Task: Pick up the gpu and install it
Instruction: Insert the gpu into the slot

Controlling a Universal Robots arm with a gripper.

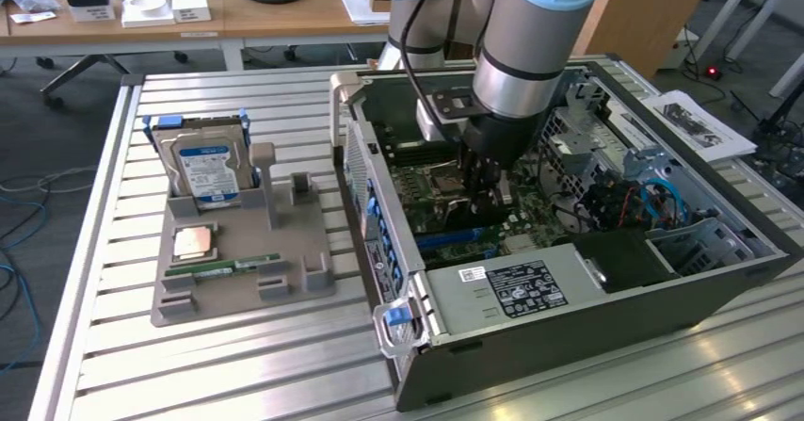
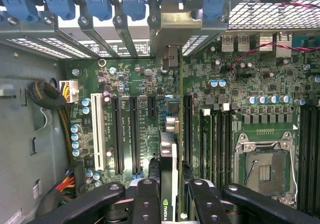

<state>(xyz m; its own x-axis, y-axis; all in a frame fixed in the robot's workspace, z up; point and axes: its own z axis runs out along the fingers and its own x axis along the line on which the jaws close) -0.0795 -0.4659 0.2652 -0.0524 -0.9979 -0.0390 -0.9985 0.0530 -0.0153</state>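
Gripper down inside the open computer case, clamped on the gpu.

Its fingers are drawn in narrow, pinching the gpu. The card stands on edge just over the motherboard, its metal bracket up by the blue slot latches. Beyond the case, a wooden desk.

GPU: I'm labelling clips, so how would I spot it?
Look inside the open computer case, above the motherboard. The gpu is the thin card held edge-on by the end effector; unlike the empty slots beside it, it bears a logo.
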